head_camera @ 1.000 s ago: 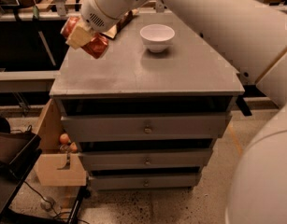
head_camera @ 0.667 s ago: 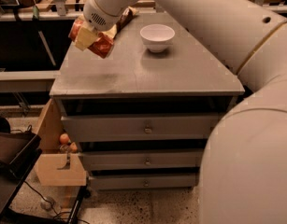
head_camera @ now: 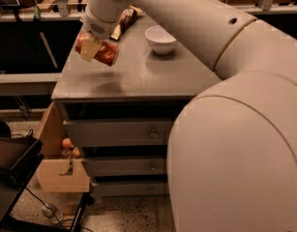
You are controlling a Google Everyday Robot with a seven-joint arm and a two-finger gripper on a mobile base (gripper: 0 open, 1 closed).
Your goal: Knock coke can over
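The coke can [head_camera: 105,53] is red and lies tilted on its side between the cream fingers [head_camera: 89,49] of my gripper [head_camera: 94,50]. It is over the left part of the grey cabinet top [head_camera: 138,76]. A shadow lies on the top just below it, so it looks held a little above the surface. The gripper appears shut on the can. My white arm reaches in from the upper right and hides the right side of the scene.
A white bowl [head_camera: 161,38] stands at the back of the top, right of the gripper. A tan chip bag [head_camera: 125,19] lies behind the wrist. Drawers [head_camera: 119,132] are below. A wooden box [head_camera: 63,174] with fruit and a black bin [head_camera: 12,156] sit lower left.
The gripper with the can has come slightly down and toward the front of the top. My arm now fills more of the right side. The bowl has not moved.
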